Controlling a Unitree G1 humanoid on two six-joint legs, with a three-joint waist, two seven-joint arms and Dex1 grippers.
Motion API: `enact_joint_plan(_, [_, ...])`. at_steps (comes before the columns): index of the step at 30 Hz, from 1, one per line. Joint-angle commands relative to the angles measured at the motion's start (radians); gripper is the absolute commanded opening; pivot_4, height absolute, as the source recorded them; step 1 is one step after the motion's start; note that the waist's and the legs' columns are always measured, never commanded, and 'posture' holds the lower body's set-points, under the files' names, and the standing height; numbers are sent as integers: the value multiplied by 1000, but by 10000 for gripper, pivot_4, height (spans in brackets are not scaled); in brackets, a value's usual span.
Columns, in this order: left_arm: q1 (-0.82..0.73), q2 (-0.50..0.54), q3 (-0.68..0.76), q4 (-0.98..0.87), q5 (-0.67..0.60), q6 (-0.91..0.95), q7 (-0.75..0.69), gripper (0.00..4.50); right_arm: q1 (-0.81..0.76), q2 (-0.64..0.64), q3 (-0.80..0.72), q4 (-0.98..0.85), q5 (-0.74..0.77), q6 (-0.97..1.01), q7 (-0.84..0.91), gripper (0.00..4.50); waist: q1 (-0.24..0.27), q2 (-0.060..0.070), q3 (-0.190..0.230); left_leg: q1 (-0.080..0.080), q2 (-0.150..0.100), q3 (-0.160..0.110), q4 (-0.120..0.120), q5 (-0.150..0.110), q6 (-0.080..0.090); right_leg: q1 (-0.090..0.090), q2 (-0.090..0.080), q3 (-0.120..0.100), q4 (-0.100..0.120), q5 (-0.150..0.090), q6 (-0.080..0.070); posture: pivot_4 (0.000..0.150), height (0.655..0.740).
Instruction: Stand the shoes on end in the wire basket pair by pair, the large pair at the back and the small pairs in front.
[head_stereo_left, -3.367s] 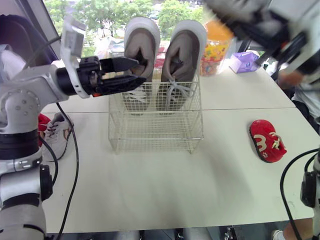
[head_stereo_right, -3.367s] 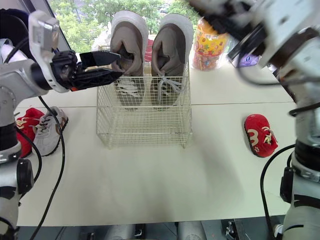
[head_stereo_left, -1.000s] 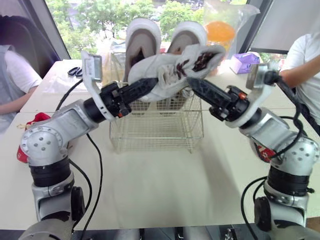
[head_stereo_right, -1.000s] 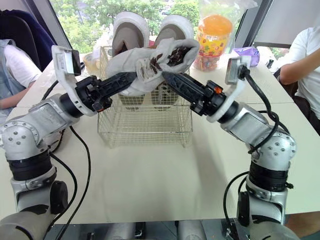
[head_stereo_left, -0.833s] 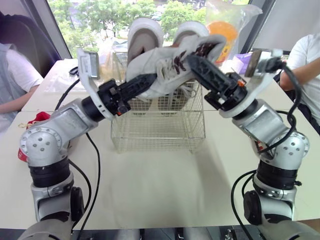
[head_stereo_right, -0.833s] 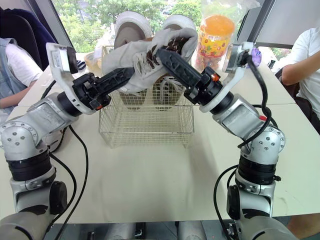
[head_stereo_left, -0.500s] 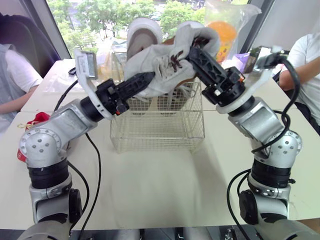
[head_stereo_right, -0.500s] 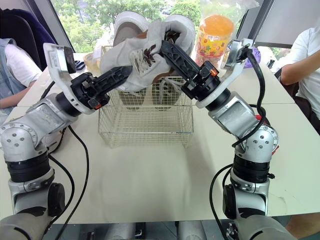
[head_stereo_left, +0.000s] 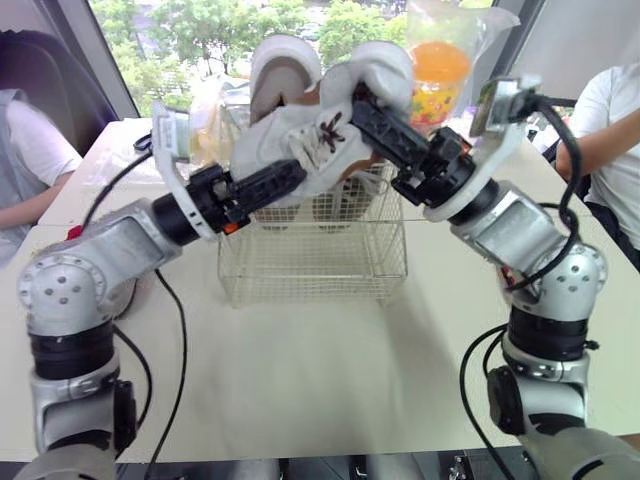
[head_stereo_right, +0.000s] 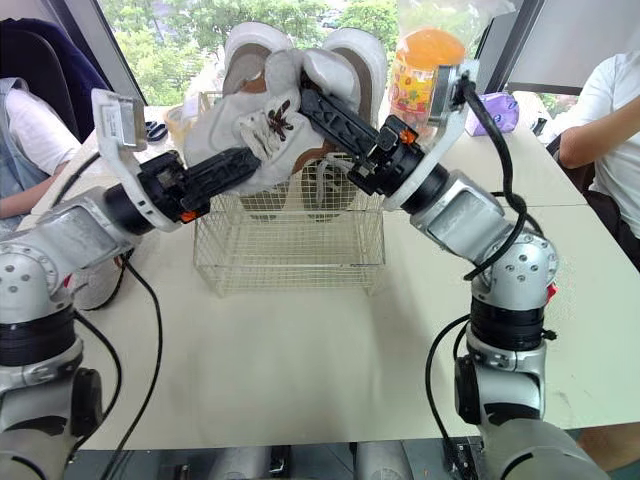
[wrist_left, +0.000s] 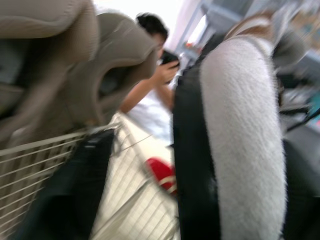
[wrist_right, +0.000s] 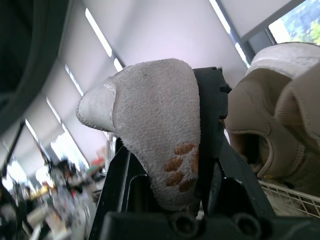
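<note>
A: Where is the small pale shoe (head_stereo_left: 300, 138)?

B: In the air, above the wire basket (head_stereo_left: 312, 262) and just in front of the large pair (head_stereo_left: 285, 72); it hangs tilted, one end high on the right, the other lower on the left; brown paw marks show on its fabric.

A: And the right end effector (head_stereo_left: 362, 106)?

B: Pinching that shoe at its high end; in the right wrist view a flap of the shoe's suede sits between the two black fingers (wrist_right: 210, 125), pressed from both sides.

A: The left end effector (head_stereo_left: 272, 182)?

B: Spread; in the left wrist view the basket's wire shows through the gap between its fingers (wrist_left: 190, 150); the shoe's fabric lies between the two; from the head it sits under the shoe's lower end.

A: The basket?

B: On the white surface (head_stereo_left: 320, 380); the large pair stands on end at its back, side by side, openings up.

A: Anything else around?

B: A small red shoe (wrist_left: 161, 170) on the surface beside the basket; an orange container (head_stereo_left: 440, 62) and a purple box (head_stereo_right: 497, 112) behind; one person (head_stereo_left: 612, 105) seated on the right, another person (head_stereo_left: 28, 165) on the left.
</note>
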Motion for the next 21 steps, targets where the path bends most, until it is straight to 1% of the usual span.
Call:
enact_joint_plan(1, [27, 134, -18, -20, 162, -32, -183, 44661, -116, -241, 51, 50, -223, 32, 316, 7205, 2, 1, 1, 0, 0, 0, 0, 0, 0, 0, 0, 0, 0, 0, 0, 1500, 7400])
enact_joint_plan(2, [35, 162, -23, -14, 196, -46, -224, 44661, -147, -311, 94, 81, -312, 20, 424, 7205, 3, 1, 1, -1, 0, 0, 0, 0, 0, -1, 0, 0, -1, 0, 0, 1500, 7400])
enact_joint_plan(4, [44, 196, -28, -1, 241, -68, -288, 44661, -199, -382, 165, 138, -442, -27, 577, 7205, 1, 0, 0, -2, 0, 1, -1, 0, 0, -2, 0, 0, -3, -1, -2, 1500, 7400])
enact_joint_plan(5, [47, 208, -32, 5, 268, -80, -313, 44661, -230, -410, 215, 166, -526, -74, 681, 7205, 0, 0, 0, -2, 0, 1, -1, 0, 0, -1, 0, -1, -4, -2, -4, 1500, 7400])
enact_joint_plan(6, [48, 214, -33, 10, 289, -89, -331, 44661, -254, -426, 257, 190, -601, -119, 765, 7205, -4, 0, 0, -2, 0, 1, -2, 0, 0, -1, 0, 0, -5, -2, -4, 1500, 7400])
enact_joint_plan(8, [47, 212, -32, 14, 316, -98, -351, 44661, -286, -427, 303, 236, -704, -185, 876, 7205, -7, 0, 0, -1, 1, 2, -3, 0, 0, -2, 0, 0, -5, -2, -3, 1500, 7400])
enact_joint_plan(10, [44, 197, -26, 14, 325, -98, -352, 44661, -307, -403, 323, 288, -772, -233, 939, 7205, -5, 0, 0, -2, 1, 2, -4, 0, 0, -3, 0, 0, -5, -2, -3, 1500, 7400])
enact_joint_plan(12, [51, 183, -27, -2, 336, -98, -348, 44661, -313, -377, 352, 330, -861, -321, 1007, 7205, -4, 0, 0, -2, 1, 2, -4, 0, 0, -3, 0, 1, -4, 0, 0, 1500, 7400])
enact_joint_plan(14, [60, 167, -22, -21, 338, -94, -336, 44661, -316, -345, 362, 367, -924, -381, 1045, 7205, -3, 0, 0, -2, 1, 2, -4, 0, 0, -3, 0, 0, -4, 0, 1, 1500, 7400])
enact_joint_plan(16, [68, 153, -13, -41, 329, -86, -318, 44661, -327, -312, 353, 405, -959, -410, 1066, 7205, -5, 0, 0, -1, 1, 3, -3, 0, 0, -2, 0, 1, -4, 0, 1, 1500, 7400])
enact_joint_plan(21, [82, 139, 6, -73, 312, -71, -288, 44661, -414, -278, 294, 487, -965, -369, 1112, 7205, -4, 0, 0, 0, 1, 2, -2, 0, 0, -3, 0, 1, 0, 0, 1, 1500, 7400])
